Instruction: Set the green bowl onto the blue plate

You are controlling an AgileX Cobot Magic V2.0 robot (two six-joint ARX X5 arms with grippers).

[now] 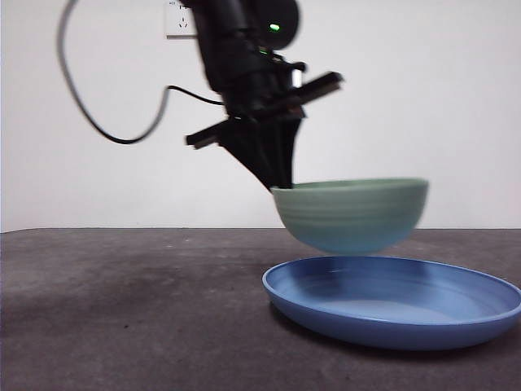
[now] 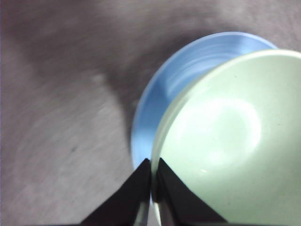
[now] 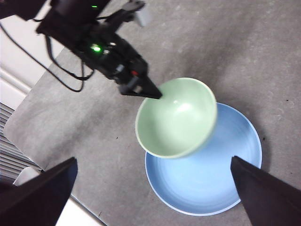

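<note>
We held the bowl [image 1: 352,213] by its rim with our left gripper [image 2: 151,181], its jaws pinched shut on the wall, so the bowl hung clear above the plate [image 1: 391,322] on the tabletop [image 1: 122,309], not touching it. Our right gripper [image 3: 155,195] waited high overhead, jaws spread wide and empty, out of the way.

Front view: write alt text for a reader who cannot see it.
The left gripper, jaws shut on the rim, holds the green bowl in the air just above the blue plate, which lies on the dark table before a white wall.
</note>
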